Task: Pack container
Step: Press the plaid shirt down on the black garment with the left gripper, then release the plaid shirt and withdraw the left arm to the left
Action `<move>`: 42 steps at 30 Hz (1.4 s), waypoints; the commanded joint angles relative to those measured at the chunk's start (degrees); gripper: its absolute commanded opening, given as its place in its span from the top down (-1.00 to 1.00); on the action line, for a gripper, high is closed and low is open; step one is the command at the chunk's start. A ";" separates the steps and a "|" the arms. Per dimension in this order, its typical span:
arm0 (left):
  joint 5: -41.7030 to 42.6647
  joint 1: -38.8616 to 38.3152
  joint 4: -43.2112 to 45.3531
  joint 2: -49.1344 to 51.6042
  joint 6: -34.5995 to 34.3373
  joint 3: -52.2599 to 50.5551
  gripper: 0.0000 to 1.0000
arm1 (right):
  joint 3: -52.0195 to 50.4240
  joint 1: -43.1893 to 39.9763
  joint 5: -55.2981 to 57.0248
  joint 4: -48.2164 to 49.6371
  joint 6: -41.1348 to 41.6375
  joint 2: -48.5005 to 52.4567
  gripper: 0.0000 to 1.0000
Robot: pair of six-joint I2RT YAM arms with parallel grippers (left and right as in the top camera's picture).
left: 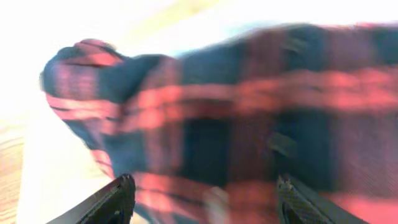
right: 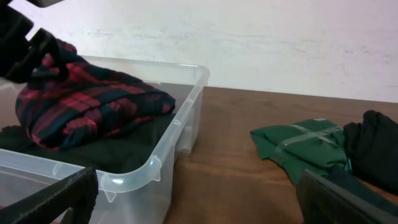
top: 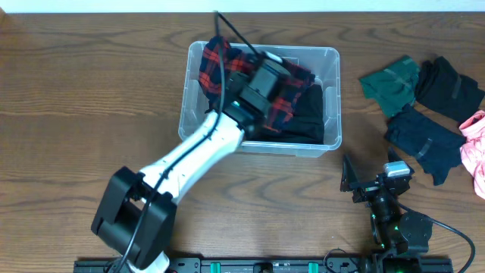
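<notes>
The container sits mid-table, toward the back. It already holds a black cloth with a plaid cloth heaped on top. The left gripper is down inside it, right over the plaid. Its jaws stand partly open and, as far as the blurred wrist view shows, nothing is pinched between them.

The right gripper rests near the table's front edge, just right of the tub. It is wide open and empty.

The likeliest trouble is the plaid itself. It stands above the rim at the far-left corner (the right wrist view shows the hump clearly). If a left finger catches a fold as the arm lifts away, the cloth could drag up and spill over the wall.

Four pieces wait well off to the right: green, black, navy and pink. They lie close together, some touching, so a careless pinch may take two at once. Room in the tub also looks short unless the heap is pressed flat.
</notes>
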 commanded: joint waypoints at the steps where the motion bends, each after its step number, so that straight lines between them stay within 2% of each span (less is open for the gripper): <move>1: -1.88 3.63 3.02 2.34 -1.01 1.38 -0.44 | -0.13 -0.26 -0.26 -0.11 0.61 -0.42 -0.99; 7: 4.26 8.09 9.18 7.26 2.64 1.38 -0.44 | -0.13 -0.26 -0.28 -0.11 0.61 -0.42 -0.99; 12: 4.59 8.68 9.90 11.26 2.86 1.38 -0.44 | -0.13 -0.26 -0.26 -0.11 0.61 -0.42 -0.99; 20: 8.90 6.99 3.34 12.76 2.25 1.33 -0.43 | -0.13 -0.26 -0.26 -0.11 0.61 -0.42 -0.98; 29: 8.92 6.14 -7.10 12.76 -8.26 1.33 -0.43 | -0.13 -0.26 -0.26 -0.11 0.61 -0.42 -0.99; 42: 8.41 7.56 -8.07 8.41 -7.82 5.68 -0.43 | -0.13 -0.26 -0.26 -0.11 0.61 -0.42 -0.99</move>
